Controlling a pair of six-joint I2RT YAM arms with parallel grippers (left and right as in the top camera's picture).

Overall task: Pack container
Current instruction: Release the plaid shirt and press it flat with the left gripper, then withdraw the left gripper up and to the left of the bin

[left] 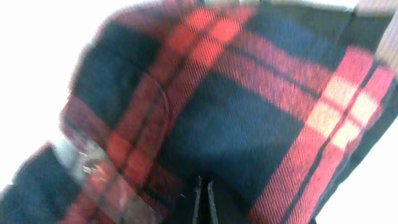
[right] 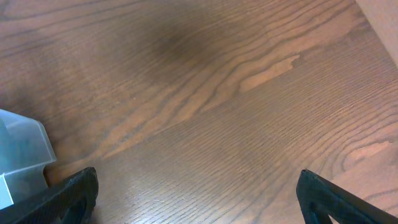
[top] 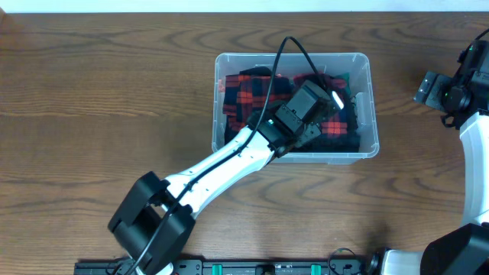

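Brown wooden table. Left end effector closed, tips against red-and-black plaid cloth in clear rectangular plastic container. Right end effector spread wide.

Red-and-black plaid cloth lies close against the tips of the left fingers and fills the view ahead of them and to both sides. The dark, wood-grained desk lies bare between and ahead of the right fingers, with a pale scar in the grain ahead of them. A black rail edges the desk well apart from both.
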